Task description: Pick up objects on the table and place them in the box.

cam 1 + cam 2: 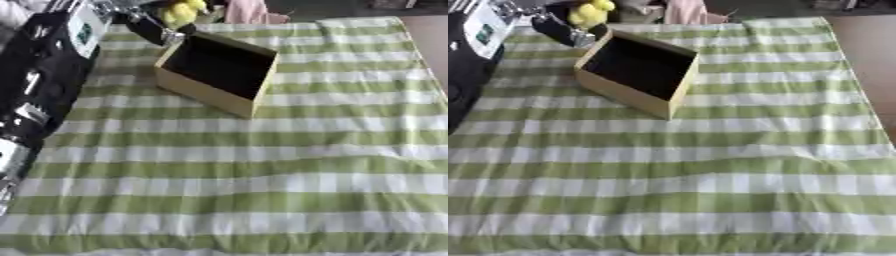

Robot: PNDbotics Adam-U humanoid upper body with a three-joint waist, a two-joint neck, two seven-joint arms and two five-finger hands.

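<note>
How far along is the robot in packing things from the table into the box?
Nothing shows inside the box; its interior looks dark and bare. In hand: the left hand, reaching in from the upper left, is at a yellow object just beyond the box's far corner; its fingers are unclear. Still left: getting that object into the box. The striped cloth carries nothing else.

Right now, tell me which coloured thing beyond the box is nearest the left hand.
The yellow thing, beside the left hand behind the box's far corner; the pink thing lies farther right, away from it.
</note>
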